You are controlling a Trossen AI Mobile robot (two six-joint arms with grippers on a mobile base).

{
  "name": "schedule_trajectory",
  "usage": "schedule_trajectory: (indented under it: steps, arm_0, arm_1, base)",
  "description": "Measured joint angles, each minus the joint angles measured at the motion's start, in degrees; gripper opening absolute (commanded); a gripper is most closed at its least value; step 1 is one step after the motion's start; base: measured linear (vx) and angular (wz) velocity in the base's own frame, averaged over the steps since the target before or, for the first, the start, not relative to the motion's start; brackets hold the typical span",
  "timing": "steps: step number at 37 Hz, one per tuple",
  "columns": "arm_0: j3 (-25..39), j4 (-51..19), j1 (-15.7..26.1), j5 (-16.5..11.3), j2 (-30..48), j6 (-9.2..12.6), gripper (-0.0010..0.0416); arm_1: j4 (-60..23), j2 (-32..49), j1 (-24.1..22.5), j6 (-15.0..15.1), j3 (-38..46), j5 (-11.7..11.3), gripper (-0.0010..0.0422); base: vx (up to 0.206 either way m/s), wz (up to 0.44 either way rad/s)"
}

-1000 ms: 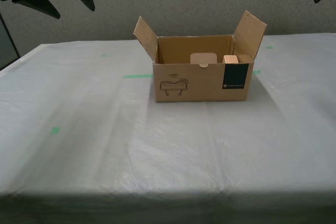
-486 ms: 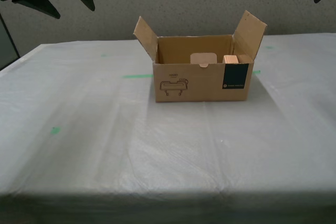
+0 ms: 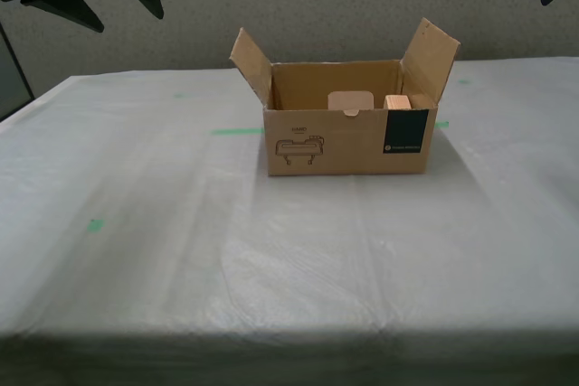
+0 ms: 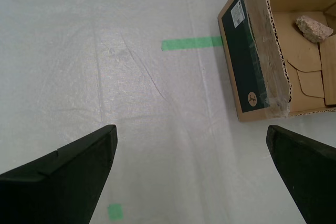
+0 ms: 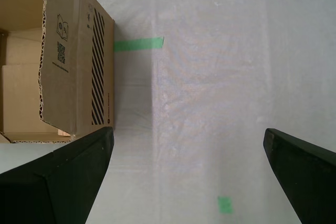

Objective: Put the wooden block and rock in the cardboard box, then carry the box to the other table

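The brown corrugated cardboard box [image 3: 348,128] sits on the table draped in wrinkled white-grey cloth [image 3: 181,250], its long axis running across the exterior view and its front, with the dark teal label and the line drawing, turned toward that camera. Both end flaps stand up and splay outward. Inside, we see the small lumpy beige-pink rock [image 4: 314,28] lying on the box floor; the pale tan wooden block [image 3: 396,101] peeks above the front wall near the label end, mostly hidden. Strips of green tape [image 3: 237,131] lie on the cloth just beside the box. Our first gripper [image 5: 189,177] and our second gripper [image 4: 191,174] hang above the cloth beside the box ends, jaws spread wide, holding nothing.
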Motion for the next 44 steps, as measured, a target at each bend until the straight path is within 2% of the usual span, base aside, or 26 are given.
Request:
schedule_trajectory:
  steps: [44]
  arm_0:
    - [0.0, 0.0, 0.0, 0.0, 0.0, 0.0, 0.0398]
  arm_1:
    - [0.0, 0.0, 0.0, 0.0, 0.0, 0.0, 0.0389]
  base:
    - [0.0, 0.0]
